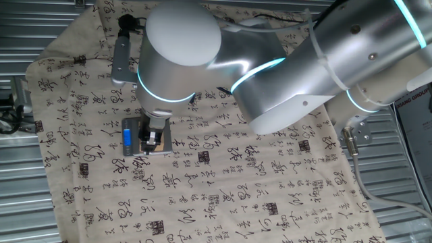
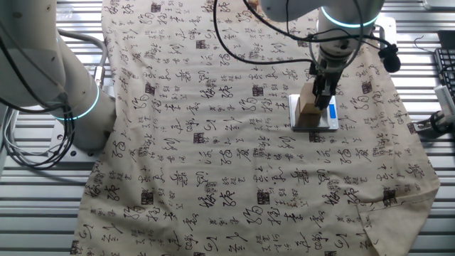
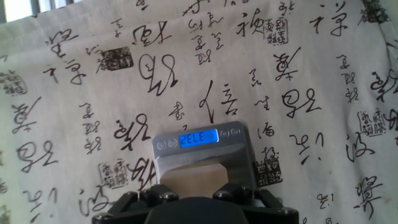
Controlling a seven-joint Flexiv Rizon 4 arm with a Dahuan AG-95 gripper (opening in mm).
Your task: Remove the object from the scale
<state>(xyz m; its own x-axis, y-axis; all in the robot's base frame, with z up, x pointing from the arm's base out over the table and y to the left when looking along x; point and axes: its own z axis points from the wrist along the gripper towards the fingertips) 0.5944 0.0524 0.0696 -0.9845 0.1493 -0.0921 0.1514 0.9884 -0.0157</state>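
Note:
The grey scale [image 1: 135, 128] lies on the patterned cloth, with its blue strip [image 1: 127, 138] along one short edge. The tan square block [image 1: 158, 139] rests on its platform. My gripper [image 1: 151, 138] is held above the scale, over the block. In the other fixed view the gripper [image 2: 321, 94] stands over the block [image 2: 307, 107] on the scale [image 2: 321, 125]. In the hand view the block [image 3: 193, 177] lies on the scale [image 3: 239, 162] just ahead of the gripper [image 3: 194, 208]. The fingertips are hidden, so whether they touch the block does not show.
A cream cloth with black calligraphy [image 2: 213, 142] covers the table. A grey bracket with a black knob [image 1: 121, 47] is mounted on the arm. The arm's base [image 2: 78, 107] stands at the cloth's edge. Metal slats surround the cloth.

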